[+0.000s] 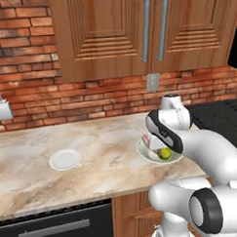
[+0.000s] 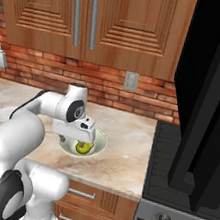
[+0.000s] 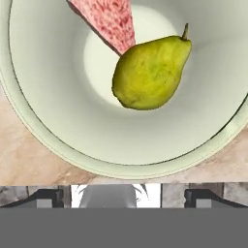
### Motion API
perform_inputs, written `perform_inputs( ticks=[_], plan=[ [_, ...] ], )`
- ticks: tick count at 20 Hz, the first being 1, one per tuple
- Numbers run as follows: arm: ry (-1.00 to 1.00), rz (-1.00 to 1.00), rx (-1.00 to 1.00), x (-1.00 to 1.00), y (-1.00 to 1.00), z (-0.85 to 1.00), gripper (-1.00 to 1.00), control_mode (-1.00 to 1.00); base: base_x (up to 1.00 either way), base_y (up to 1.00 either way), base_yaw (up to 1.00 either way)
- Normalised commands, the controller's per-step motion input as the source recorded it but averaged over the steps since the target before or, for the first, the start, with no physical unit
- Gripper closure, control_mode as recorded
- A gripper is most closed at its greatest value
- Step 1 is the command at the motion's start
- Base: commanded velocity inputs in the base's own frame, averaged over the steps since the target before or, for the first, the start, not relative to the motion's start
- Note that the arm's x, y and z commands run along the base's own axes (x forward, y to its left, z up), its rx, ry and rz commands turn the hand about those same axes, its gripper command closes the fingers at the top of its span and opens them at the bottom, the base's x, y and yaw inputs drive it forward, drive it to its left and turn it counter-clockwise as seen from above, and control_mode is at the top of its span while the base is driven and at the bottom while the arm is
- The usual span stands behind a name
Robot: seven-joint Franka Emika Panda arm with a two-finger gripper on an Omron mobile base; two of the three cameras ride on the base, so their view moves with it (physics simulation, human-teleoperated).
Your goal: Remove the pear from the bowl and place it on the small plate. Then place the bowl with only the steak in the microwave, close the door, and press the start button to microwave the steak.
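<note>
Pincer [image 3: 124,196] hangs just above the bowl w/ jaws spread wide, nothing between them; in the hand view the two dark tips sit far apart at the bottom edge, over the bowl's near rim.

Pear [image 3: 150,72] lies on its side in the bowl [image 3: 48,121], stem pointing up-right in the hand view, yellow-green, roughly mid-bowl. Steak [image 3: 109,22] lies beside it, its pointed end touching or nearly touching the pear, can't tell which. Bowl sits on the marble counter [image 1: 93,155], near the front edge. Small plate [image 1: 64,159] is well apart from the bowl on the same counter, off to the left. Microwave door [image 2: 210,98] stands swung open at right, above the stove [image 2: 184,160]. Brick wall and wood cabinets [image 1: 116,28] behind.

Step in hand, by my read: lining up for the pear grab; nothing moved to the plate yet.

Risks from here:
- Pear is round and lies tilted, so jaws closing off-centre could squirt it sideways or roll it onto the steak.
- Tips now sit over the rim, not the fruit; dropping straight down could hit the rim and tip or shove the bowl toward the counter edge.
- Steak is so close that one finger might catch it too.
- Long carry to the plate, so a weak pinch may drop the fruit.
</note>
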Motion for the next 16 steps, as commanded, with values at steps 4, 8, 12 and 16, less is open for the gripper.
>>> perform_inputs(
  ticks=[4, 8, 12, 16],
  plan=[
    [0.00, 0.00, 0.00, 0.07, -0.33, -0.09, -1.00, -1.00, 0.00, 0.00, 0.00],
    [0.00, 0.00, 0.00, 0.21, -0.12, -0.10, -1.00, -1.00, 0.00, 0.00, 0.00],
    [0.00, 0.00, 0.02, 0.25, 0.01, -0.01, -1.00, -1.00, 0.00, 0.00, 0.00],
    [0.00, 0.00, 0.00, 0.21, 0.01, -0.09, -1.00, -1.00, 0.00, 0.00, 0.00]
  ],
)
